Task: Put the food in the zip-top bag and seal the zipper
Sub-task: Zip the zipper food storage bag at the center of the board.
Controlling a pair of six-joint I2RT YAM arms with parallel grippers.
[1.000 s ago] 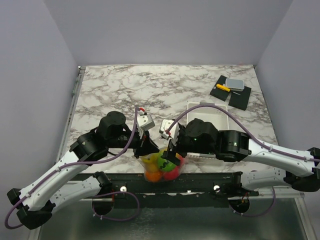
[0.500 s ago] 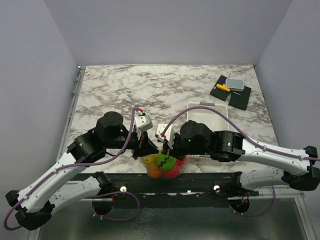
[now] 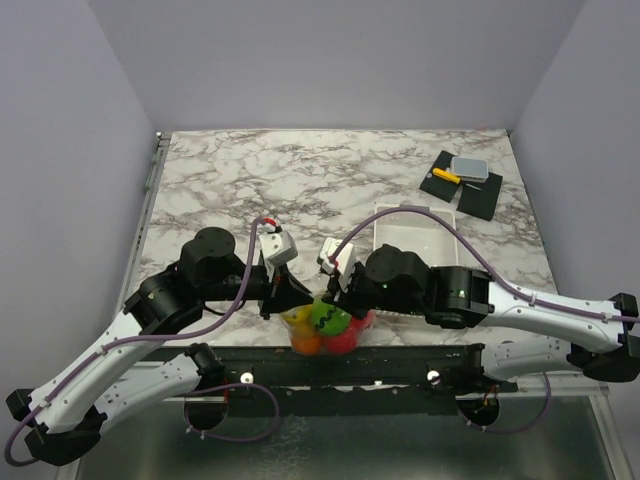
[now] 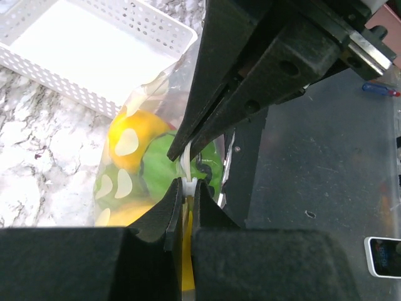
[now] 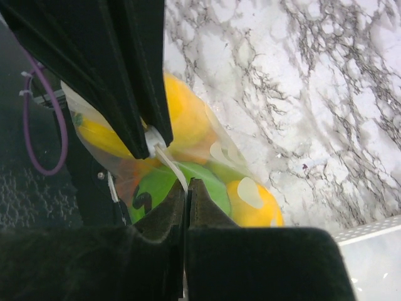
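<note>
L+R fingers (image 4: pixel 164 216) pinch zipper (image 4: pixel 187 164); food (image 4: pixel 135 141) bagged.

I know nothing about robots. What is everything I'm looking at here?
food: several toy pieces, yellow, orange, green and red, inside the bag
zip-top bag: one, clear, at the table's near edge
zipper: one, pale strip, along the bag's mouth
basket: one, white, slotted, right of middle
mats: two, it seems, black, far right corner
box: one, grey, on a mat
small item: one, yellow, beside the box
table: one, marbled white and grey
left arm: white and black, jaws shut on the zipper
right arm: likewise
</note>
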